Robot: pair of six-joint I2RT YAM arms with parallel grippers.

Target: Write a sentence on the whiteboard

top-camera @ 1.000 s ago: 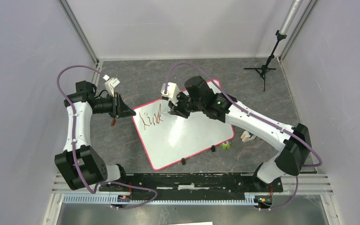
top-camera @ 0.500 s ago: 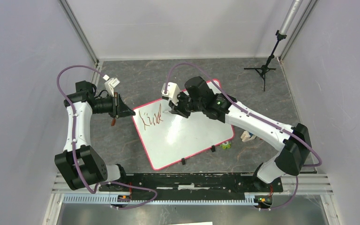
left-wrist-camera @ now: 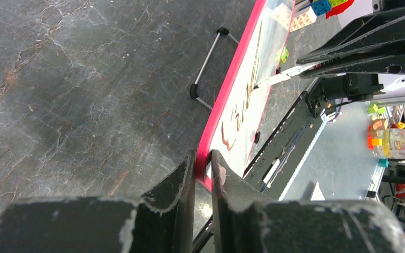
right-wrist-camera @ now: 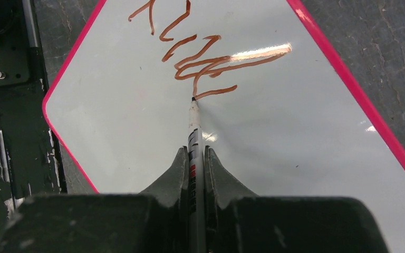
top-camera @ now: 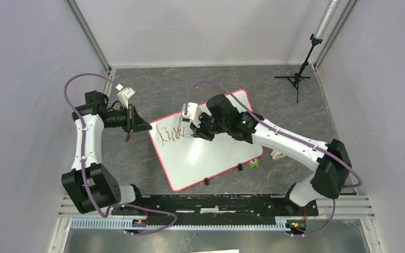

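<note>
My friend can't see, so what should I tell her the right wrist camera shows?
The right gripper holds a marker, its tip touching a glossy whiteboard with a pink rim. Reddish-brown scribbled writing sits just beyond the tip.

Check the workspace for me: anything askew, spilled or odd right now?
Nothing spilled or damaged. The whiteboard lies skewed on the table, with the left gripper pinching its corner. Loose toy pieces sit just off its near right edge.

Robot lab cell; white panel walls (top-camera: pixel 21 79); aluminium rail (top-camera: pixel 216 224); small tripod (top-camera: pixel 297 79)
</note>
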